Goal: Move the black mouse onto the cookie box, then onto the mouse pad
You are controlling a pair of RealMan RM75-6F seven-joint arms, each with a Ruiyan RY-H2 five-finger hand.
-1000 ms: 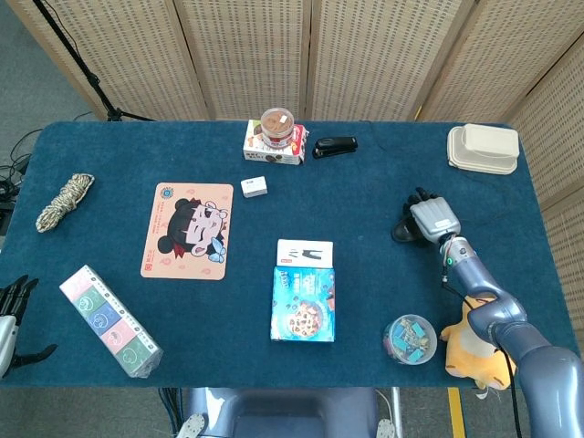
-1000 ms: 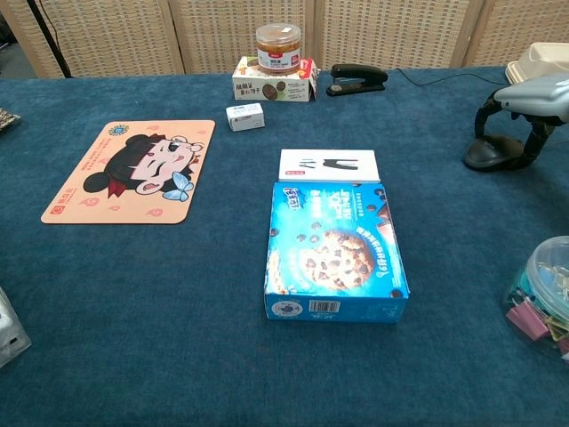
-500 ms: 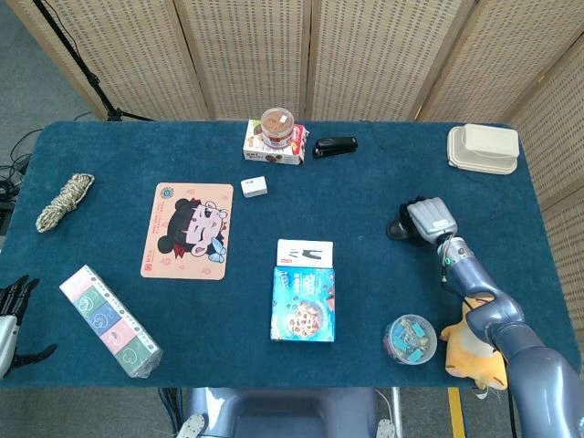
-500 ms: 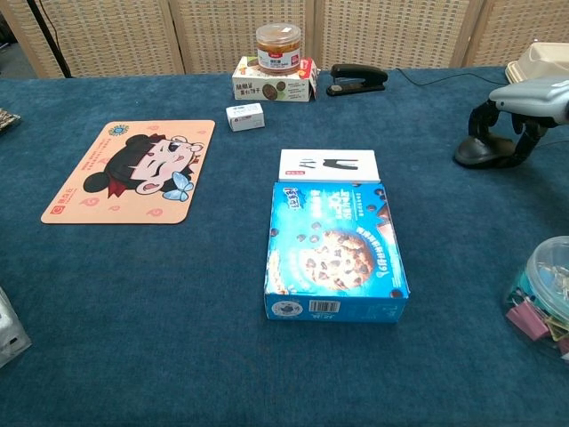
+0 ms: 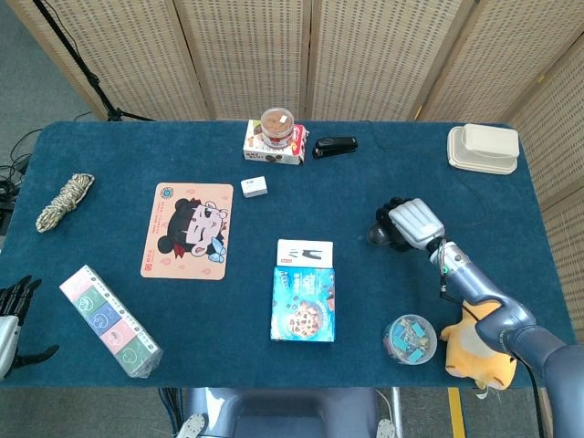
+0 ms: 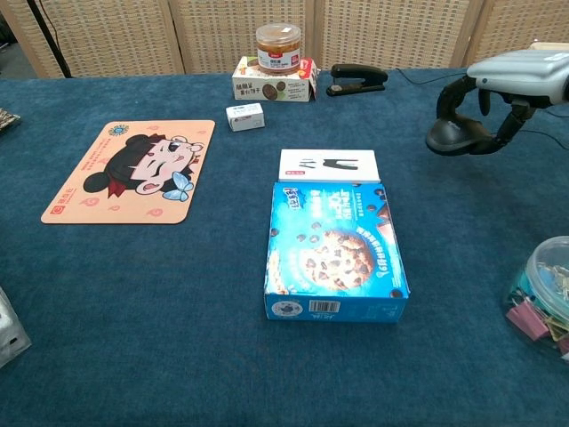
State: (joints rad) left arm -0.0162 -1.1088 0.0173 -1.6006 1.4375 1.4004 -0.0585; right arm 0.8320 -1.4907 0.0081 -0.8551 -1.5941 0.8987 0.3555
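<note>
- The robot's right hand, grey-backed with dark fingers, gripped the black computer mouse from above, over the right half of the dark blue cloth-covered table.
- Whether the mouse was lifted or sliding on the cloth could not be told for certain; in the chest view it appeared just clear of the surface.
- The blue cardboard cookie box lay flat near the front edge at the table's middle, a white card packet touching its far end.
- The peach cartoon mouse pad lay in the left half, well apart from the box.
- The left hand hung off the front left corner, fingers apart, holding nothing.
- Risk, as a judgement: the grip looked shallow, so the mouse could slip out during the carry, or catch the box's near edge if brought in too low.
- Open cloth lay between hand and box; a clear tub of coloured clips sat near the front edge, beside that path.
</note>
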